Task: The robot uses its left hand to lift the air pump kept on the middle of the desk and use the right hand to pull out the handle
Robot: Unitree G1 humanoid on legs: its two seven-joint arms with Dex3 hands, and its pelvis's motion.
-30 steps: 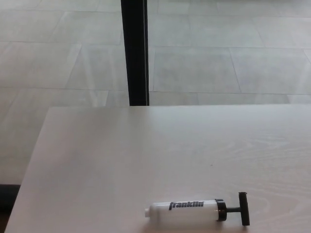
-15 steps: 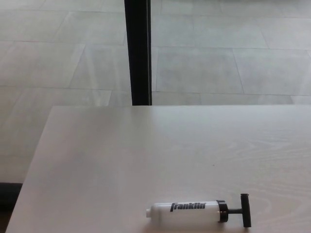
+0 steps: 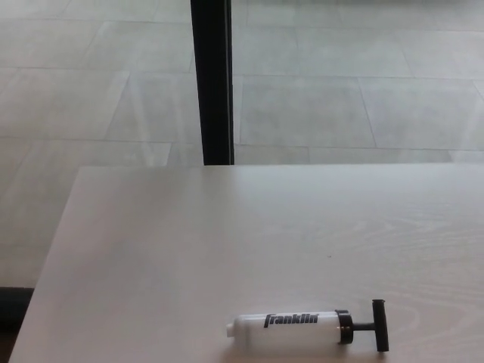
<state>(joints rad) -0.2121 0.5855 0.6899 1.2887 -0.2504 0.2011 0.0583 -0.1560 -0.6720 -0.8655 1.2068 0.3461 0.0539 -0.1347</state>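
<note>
**Pump waiting, no robot hand in frame**

Pale wood-grain counter (image 3: 189, 249), broad and bare apart from one thing. Nearest the camera, close to the near edge and a little right of centre: the air pump (image 3: 291, 330), flat on its side, white barrel with dark lettering, black collar, thin rod, black T-handle (image 3: 381, 324) pointing right and only slightly out from the collar. Neither robot hand in view, so no telling whether spread or closed, and no placing the pump relative to either.

Step in hand, judging from this: reach under way, grasp not yet begun. Best to bring the left robot hand in over the white barrel, wrap thumb and fingers around mid-barrel, well clear of the collar, and lift level. Worth leaving rod and handle free on the right side for the other robot hand. Round barrel likely to roll if nudged sideways.

Beyond the far edge: grey tiled floor (image 3: 340, 91) and a dark upright post (image 3: 211, 79).
</note>
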